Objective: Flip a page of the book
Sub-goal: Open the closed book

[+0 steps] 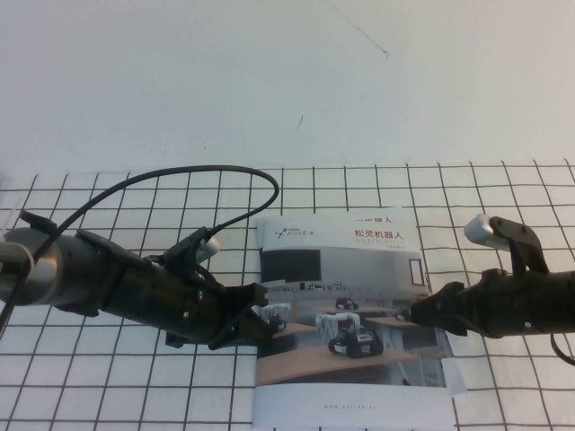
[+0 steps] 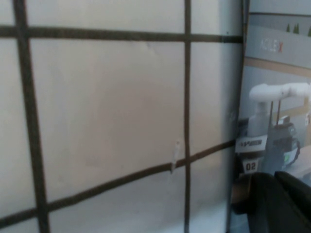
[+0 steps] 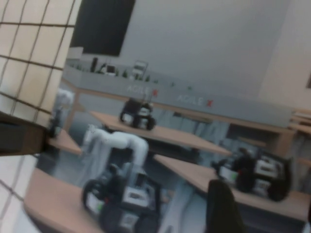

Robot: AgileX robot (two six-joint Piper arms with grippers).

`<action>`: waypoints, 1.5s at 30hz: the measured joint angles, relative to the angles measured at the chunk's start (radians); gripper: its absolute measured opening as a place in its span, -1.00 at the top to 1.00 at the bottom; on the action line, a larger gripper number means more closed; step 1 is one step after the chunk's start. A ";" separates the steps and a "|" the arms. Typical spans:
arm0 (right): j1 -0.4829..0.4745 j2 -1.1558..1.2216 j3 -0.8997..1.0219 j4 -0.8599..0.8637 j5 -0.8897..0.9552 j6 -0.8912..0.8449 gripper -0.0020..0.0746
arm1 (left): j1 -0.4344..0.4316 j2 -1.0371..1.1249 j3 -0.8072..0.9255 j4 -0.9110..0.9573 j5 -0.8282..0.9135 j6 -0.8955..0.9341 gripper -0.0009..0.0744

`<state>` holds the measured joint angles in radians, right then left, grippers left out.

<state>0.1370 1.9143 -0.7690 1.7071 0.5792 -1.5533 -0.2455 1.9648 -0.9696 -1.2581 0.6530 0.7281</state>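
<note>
Both tools (image 1: 266, 316) (image 1: 406, 314) seemingly rest on book (image 1: 346, 269).

Book (image 1: 346, 314) left edge hidden beneath left gripper (image 1: 262, 321) jaws, lower edge cropped, small bottom-band print illegible

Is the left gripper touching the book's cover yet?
Cannot tell. In the high view the left gripper overlaps the left edge of the book, but no view shows plain contact or a gap.
</note>
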 joint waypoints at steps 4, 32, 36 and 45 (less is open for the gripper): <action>0.000 0.002 -0.008 0.000 -0.009 -0.002 -0.02 | 0.000 0.000 0.000 0.000 0.000 0.000 0.99; -0.002 0.008 -0.058 0.007 0.494 -0.103 -0.03 | 0.004 0.000 -0.002 0.004 0.014 0.010 0.99; -0.002 0.008 -0.085 0.007 0.544 -0.105 -0.03 | 0.006 0.000 -0.002 0.005 0.015 0.015 0.99; -0.002 0.008 -0.090 0.007 0.557 -0.105 -0.03 | 0.006 0.001 -0.002 0.008 0.018 0.016 0.99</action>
<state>0.1352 1.9226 -0.8586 1.7140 1.1361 -1.6585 -0.2399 1.9657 -0.9719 -1.2503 0.6705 0.7443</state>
